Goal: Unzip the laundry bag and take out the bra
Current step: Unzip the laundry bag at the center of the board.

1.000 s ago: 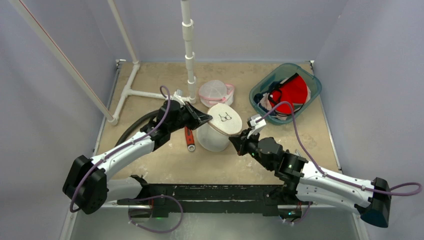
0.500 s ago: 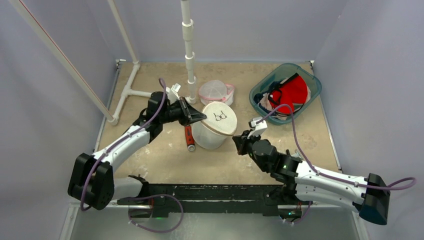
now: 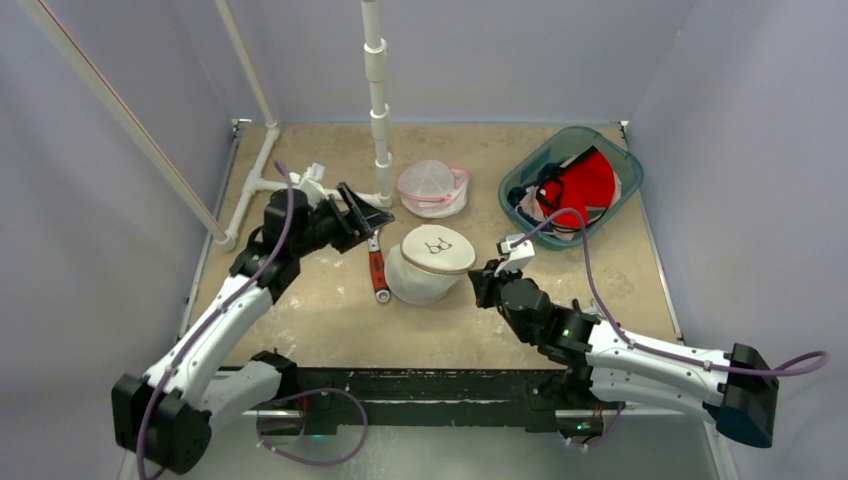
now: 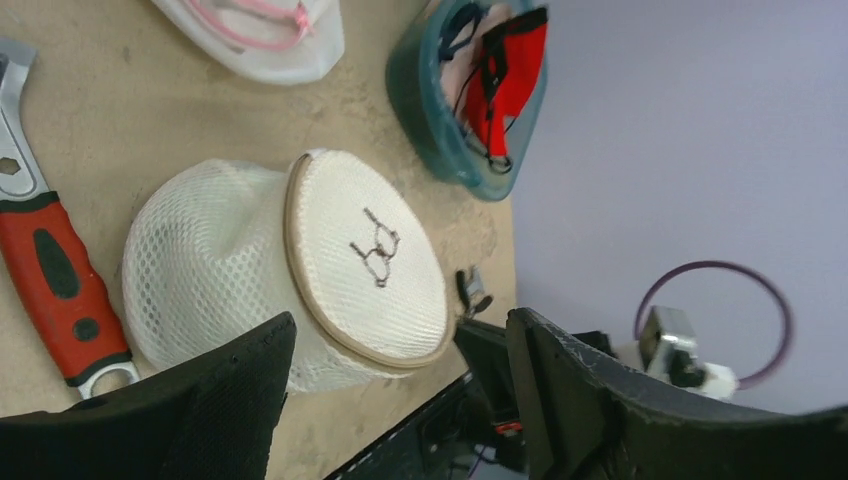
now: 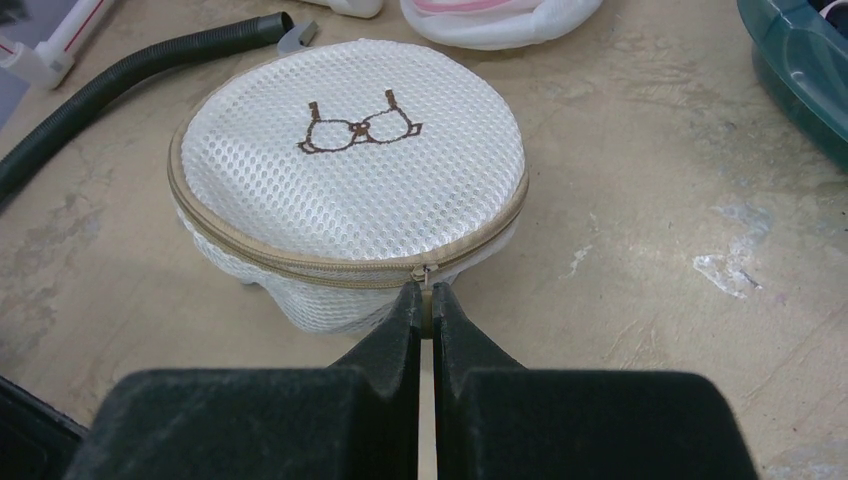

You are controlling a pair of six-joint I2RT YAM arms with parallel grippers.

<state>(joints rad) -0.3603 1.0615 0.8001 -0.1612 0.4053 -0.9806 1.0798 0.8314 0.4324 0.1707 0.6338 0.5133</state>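
The white mesh laundry bag (image 3: 430, 262) lies on the table, its round lid with the brown bra emblem (image 5: 350, 180) facing up and its tan zipper closed all round. My right gripper (image 3: 481, 283) is at the bag's near right edge, shut on the zipper pull (image 5: 425, 276) between its tips (image 5: 425, 293). My left gripper (image 3: 368, 212) hangs open to the left of the bag, apart from it; its wrist view shows the bag (image 4: 300, 270) between the spread fingers (image 4: 400, 325), untouched. The bra is hidden inside the bag.
A red-handled tool (image 3: 378, 272) lies just left of the bag. Behind it sit a second mesh bag with pink trim (image 3: 432, 187) and a white pipe stand (image 3: 378, 100). A teal bin of clothes (image 3: 570, 185) is at the back right. A black hose (image 5: 130, 75) runs off left.
My left gripper has opened, let go of the bag and drawn back to the left. The bag has settled lower onto the table. The right gripper stays shut on the zipper pull.
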